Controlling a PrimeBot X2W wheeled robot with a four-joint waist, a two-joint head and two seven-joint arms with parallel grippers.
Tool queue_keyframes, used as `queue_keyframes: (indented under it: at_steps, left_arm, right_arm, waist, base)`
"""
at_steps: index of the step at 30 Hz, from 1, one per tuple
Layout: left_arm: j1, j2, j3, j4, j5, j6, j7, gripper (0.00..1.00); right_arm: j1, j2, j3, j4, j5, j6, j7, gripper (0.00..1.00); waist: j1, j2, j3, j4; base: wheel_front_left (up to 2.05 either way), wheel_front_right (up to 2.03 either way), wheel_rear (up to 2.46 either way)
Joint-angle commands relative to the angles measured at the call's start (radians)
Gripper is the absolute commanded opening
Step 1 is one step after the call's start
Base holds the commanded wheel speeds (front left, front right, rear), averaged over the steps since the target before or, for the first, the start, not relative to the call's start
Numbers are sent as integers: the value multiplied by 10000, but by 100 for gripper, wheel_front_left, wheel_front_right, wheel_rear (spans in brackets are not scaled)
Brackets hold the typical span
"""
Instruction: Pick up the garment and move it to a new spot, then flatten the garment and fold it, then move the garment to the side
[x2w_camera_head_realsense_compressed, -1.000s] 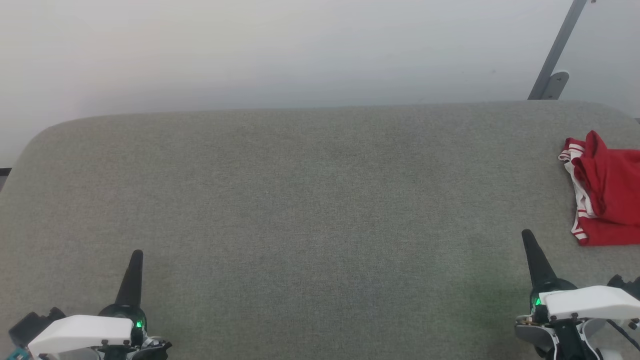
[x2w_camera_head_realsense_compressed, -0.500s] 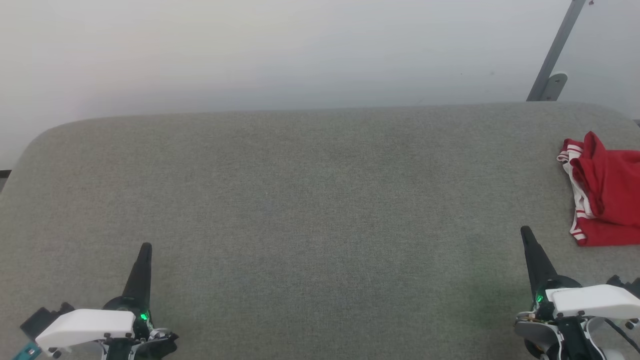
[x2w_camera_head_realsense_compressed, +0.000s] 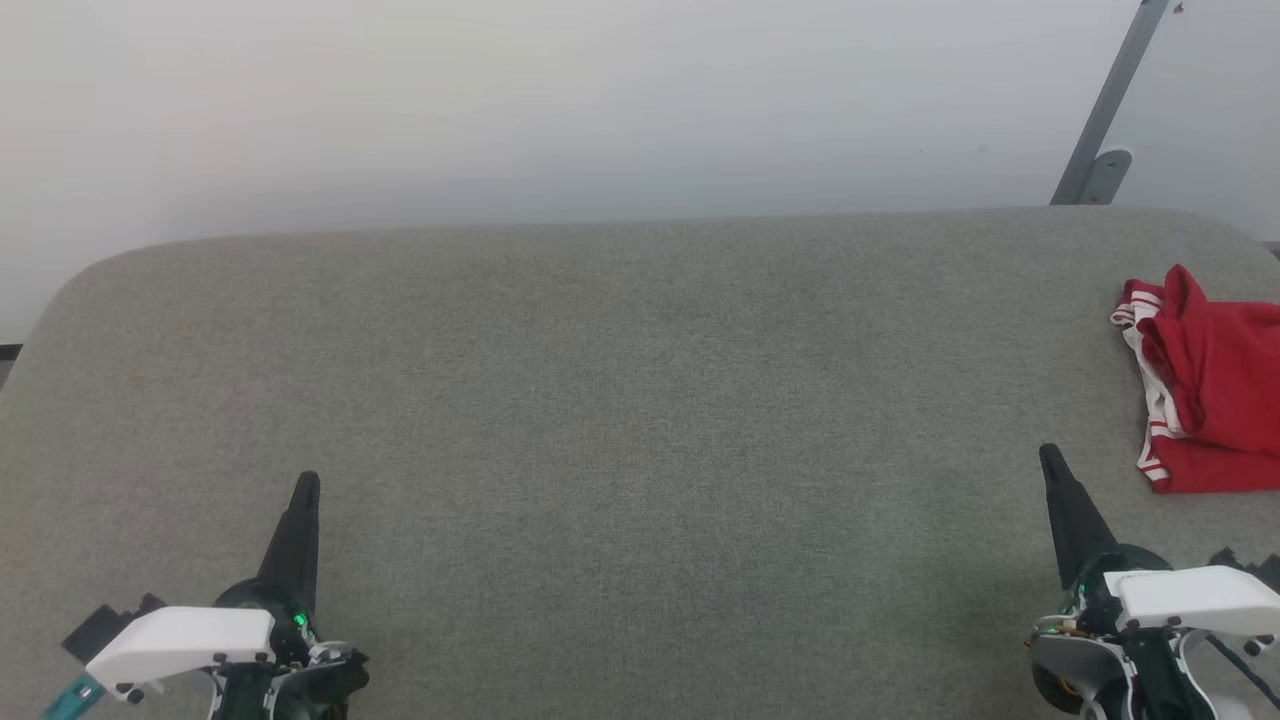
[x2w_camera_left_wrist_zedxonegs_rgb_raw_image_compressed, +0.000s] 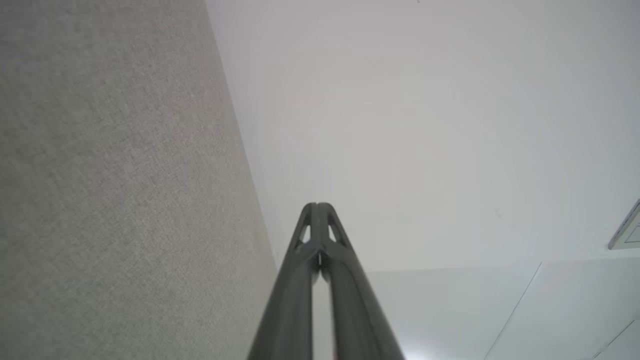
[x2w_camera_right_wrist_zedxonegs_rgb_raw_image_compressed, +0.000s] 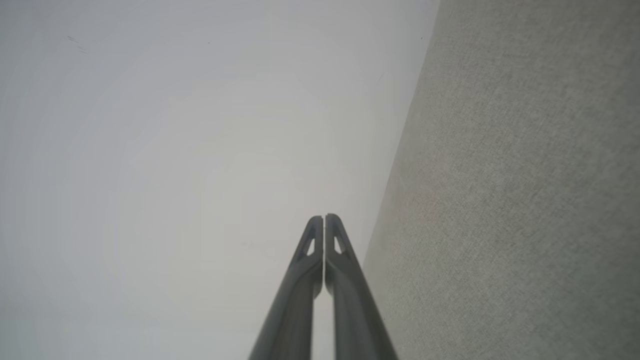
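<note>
Lying in a folded bundle at the right edge of the grey table (x2w_camera_head_realsense_compressed: 640, 400), the red shirt (x2w_camera_head_realsense_compressed: 1215, 390) is apart from both arms. L gripper (x2w_camera_head_realsense_compressed: 305, 485) & R gripper (x2w_camera_head_realsense_compressed: 1048, 455) are closed, holding nothing, held well above the table at the front corners, prob. to keep the middle free; R one is nearer the shirt

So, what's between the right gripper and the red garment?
Only bare grey table surface, in the head view; the shut right gripper sits apart from the garment.
</note>
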Motion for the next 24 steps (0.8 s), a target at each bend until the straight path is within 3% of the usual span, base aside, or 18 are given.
queue_keyframes:
  at_steps: [1, 10, 24]
  left_arm:
    - [-190, -30, 30, 7, -160, -29, 68, 0]
    - [-303, -172, 40, 57, -560, -31, 237, 0]
    - [-297, -160, 41, 55, -555, -32, 230, 0]
  right_arm:
    - [-145, -40, 11, -84, 211, -3, 63, 0]
    - [-149, -40, 19, -112, 818, -3, 207, 0]
    - [-150, -38, 17, -103, 810, -3, 200, 0]
  waist:
    - [0, -1, -4, -1]
    - [0, -1, -35, -13]
    - [0, -1, -37, -13]
  base:
    - [0, 0, 0]
    - [0, 0, 0]
    - [0, 0, 0]
